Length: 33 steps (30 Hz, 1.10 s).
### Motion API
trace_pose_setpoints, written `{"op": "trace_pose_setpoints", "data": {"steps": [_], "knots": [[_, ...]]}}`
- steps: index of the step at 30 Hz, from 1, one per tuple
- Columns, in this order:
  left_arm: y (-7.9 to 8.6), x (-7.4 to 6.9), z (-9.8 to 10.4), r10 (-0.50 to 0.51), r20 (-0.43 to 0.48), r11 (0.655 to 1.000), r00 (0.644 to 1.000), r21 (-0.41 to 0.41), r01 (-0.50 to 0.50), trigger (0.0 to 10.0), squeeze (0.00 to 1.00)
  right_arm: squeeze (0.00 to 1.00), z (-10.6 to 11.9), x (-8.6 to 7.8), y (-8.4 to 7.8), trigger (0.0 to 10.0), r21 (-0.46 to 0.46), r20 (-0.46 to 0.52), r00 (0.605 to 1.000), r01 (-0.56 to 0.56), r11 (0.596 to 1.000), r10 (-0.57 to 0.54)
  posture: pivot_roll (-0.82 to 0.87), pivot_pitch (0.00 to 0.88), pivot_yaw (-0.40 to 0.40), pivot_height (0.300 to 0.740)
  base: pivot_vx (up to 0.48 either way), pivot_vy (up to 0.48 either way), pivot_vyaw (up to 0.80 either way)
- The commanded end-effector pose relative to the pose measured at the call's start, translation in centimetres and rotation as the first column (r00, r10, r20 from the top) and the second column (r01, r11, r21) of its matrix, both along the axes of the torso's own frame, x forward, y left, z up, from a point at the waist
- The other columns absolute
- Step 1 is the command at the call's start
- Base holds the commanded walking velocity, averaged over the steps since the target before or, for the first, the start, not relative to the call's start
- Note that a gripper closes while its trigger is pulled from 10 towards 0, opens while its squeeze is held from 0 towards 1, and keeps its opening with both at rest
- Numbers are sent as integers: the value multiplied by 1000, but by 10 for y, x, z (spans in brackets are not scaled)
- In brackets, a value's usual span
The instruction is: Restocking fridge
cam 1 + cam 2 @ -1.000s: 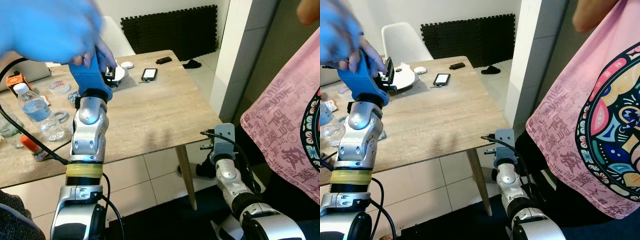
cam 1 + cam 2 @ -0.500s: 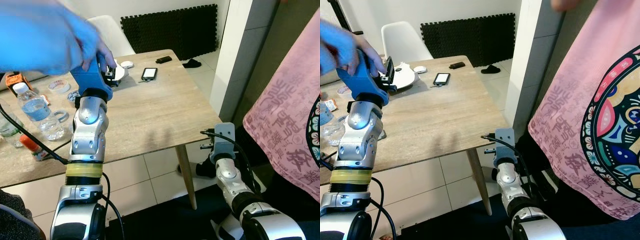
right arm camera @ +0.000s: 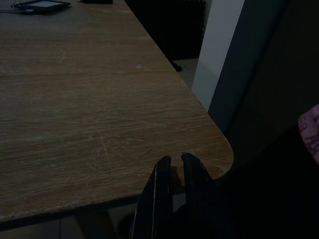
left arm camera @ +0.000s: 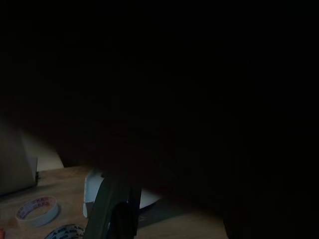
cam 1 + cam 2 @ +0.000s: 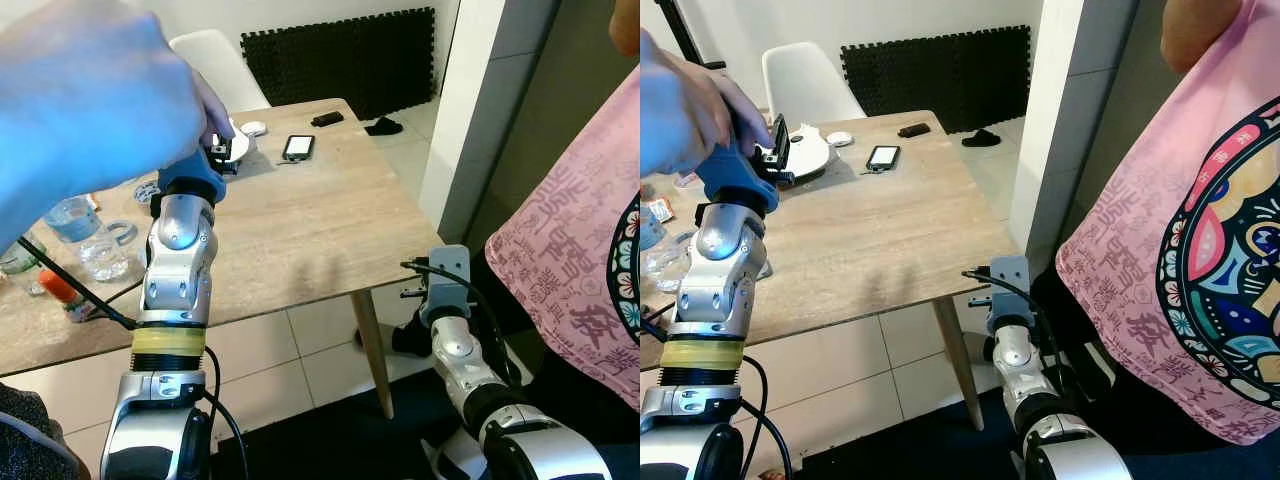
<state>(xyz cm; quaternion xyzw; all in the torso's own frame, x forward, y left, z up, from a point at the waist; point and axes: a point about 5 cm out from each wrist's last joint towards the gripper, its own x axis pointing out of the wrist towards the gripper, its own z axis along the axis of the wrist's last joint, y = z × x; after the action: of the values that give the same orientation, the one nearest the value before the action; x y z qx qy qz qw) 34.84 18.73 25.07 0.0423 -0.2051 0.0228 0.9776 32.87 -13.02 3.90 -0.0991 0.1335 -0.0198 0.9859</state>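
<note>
Fingers of the right pincer (image 3: 172, 172) are lying slightly apart, just off the rounded corner of the wooden counter (image 3: 89, 99), beside and below its edge. The left pincer (image 4: 117, 211) is hanging over the counter's far side, and whether it is released or clenched cannot be told; a person's hand (image 5: 85, 95) is gripping the blue wrist block (image 5: 735, 170) behind it. Near it are lying a white plate (image 5: 805, 150), tape rolls (image 4: 36, 210), a phone (image 5: 298, 148) and water bottles (image 5: 85, 235). A person in a pink shirt (image 5: 1180, 270) is standing on the right. No fridge can be made out.
</note>
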Motion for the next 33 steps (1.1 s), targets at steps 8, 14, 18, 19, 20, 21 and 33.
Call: {"op": "trace_pose_setpoints", "data": {"steps": [8, 14, 18, 19, 20, 21, 33], "knots": [[1, -1, 5, 3, 17, 1000, 1000, 3, -3, 10000, 0, 0, -14, -9, 0, 10000, -9, -73, 997, -4, 1000, 3, 97, 0, 22, 740, 0, 0, 0], [1, -1, 5, 3, 17, 1000, 1000, 4, -4, 10000, 0, 0, -14, -10, 1, 10000, -10, -74, 997, -7, 1000, 6, 98, 0, 22, 740, 0, 0, 0], [1, -1, 3, 4, 13, 1000, 1000, 6, -4, 10000, 0, 0, -15, -10, 1, 10000, -10, -74, 997, -8, 1000, 7, 97, 0, 23, 740, 0, 0, 0], [1, -1, 3, 4, 13, 1000, 1000, 6, -4, 10000, 0, 0, -15, -10, 1, 10000, -10, -74, 997, -8, 1000, 7, 97, 0, 23, 740, 0, 0, 0], [1, -1, 3, 4, 12, 1000, 1000, 6, -4, 10000, 0, 0, -15, -10, 1, 10000, -11, -74, 997, -8, 1000, 8, 96, 0, 23, 740, 0, 0, 0], [1, -1, 3, 4, 11, 1000, 1000, 6, -4, 10000, 0, 0, -15, -10, 1, 10000, -11, -74, 997, -8, 1000, 8, 95, 0, 23, 740, 0, 0, 0], [8, -6, 4, 25, 20, 999, 999, 33, -26, 10000, 0, 0, -12, -9, -1, 10000, -11, -48, 999, -11, 1000, 10, 104, 0, 19, 740, 0, 0, 0]]}}
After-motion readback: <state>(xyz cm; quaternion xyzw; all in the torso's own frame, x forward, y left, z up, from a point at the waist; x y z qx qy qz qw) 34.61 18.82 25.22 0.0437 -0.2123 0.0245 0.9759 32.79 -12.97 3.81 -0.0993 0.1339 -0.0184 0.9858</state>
